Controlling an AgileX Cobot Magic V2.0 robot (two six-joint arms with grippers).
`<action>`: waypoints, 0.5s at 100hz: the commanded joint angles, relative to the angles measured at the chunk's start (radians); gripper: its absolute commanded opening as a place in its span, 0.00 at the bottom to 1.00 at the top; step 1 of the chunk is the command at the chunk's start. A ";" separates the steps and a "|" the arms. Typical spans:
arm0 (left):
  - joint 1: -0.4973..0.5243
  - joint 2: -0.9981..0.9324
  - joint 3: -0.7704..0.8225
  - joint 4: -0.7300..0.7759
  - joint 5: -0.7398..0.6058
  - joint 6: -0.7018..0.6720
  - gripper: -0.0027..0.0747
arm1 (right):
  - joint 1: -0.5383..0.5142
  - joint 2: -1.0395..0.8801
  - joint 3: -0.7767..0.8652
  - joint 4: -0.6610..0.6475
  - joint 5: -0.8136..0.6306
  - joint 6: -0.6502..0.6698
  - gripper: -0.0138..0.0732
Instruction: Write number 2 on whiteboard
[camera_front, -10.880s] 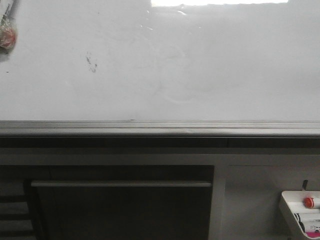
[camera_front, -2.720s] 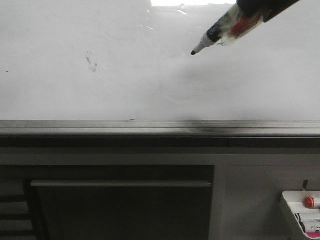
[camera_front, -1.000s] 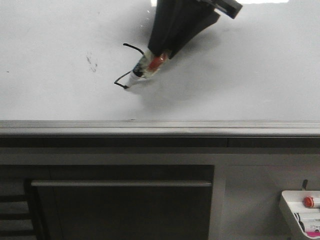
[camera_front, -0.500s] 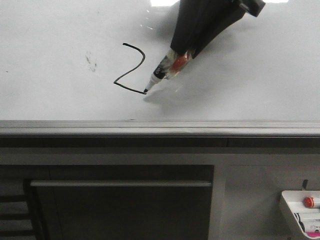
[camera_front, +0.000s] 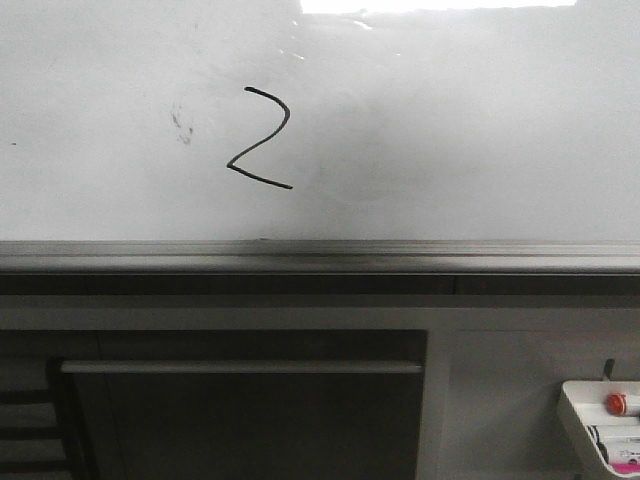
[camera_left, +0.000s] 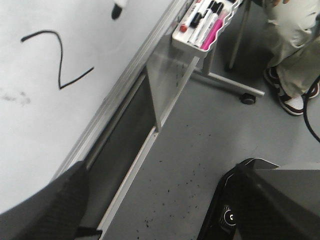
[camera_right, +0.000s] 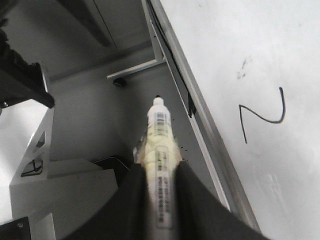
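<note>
Number 2 (camera_front: 261, 138): a thin black angular figure, sitting complete on the upper left-centre of the whiteboard (camera_front: 470, 130), just beside a small dark smudge (camera_front: 182, 122) to its left; fresh ink on a glossy face is likely smearing at a touch, so nothing should be brushing it. Whiteboard: rigid, slick, upright, bordered below by a grey metal rail (camera_front: 320, 256); it is bearing faint erased swirls and is being cut off above and at both sides in the front view. Marker (camera_right: 160, 165): light, stiff, smooth-barrelled, probably slippery; the right hand (camera_right: 159, 197) is gripping it around the mid-barrel, fingers closed against both sides, the marker's exposed end pointing away from the board over the floor. Its writing end is sticking out past the fingers, so its white cone and small dark tip are being made out. Left hand: only dark blurred edges are showing in its wrist view, so its opening cannot be told. White tray (camera_front: 600, 425) with red-capped and pink items is sitting low right, partly cropped. A standing person's legs (camera_left: 292, 45) are showing, torso out of frame.
</note>
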 joint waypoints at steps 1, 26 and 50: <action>0.003 0.029 -0.055 -0.124 -0.036 0.084 0.73 | 0.029 -0.053 0.010 0.039 0.055 -0.097 0.20; -0.019 0.114 -0.101 -0.206 0.002 0.200 0.73 | 0.098 -0.066 0.102 0.033 0.037 -0.193 0.20; -0.132 0.158 -0.101 -0.218 -0.092 0.226 0.73 | 0.098 -0.066 0.102 0.030 0.023 -0.225 0.20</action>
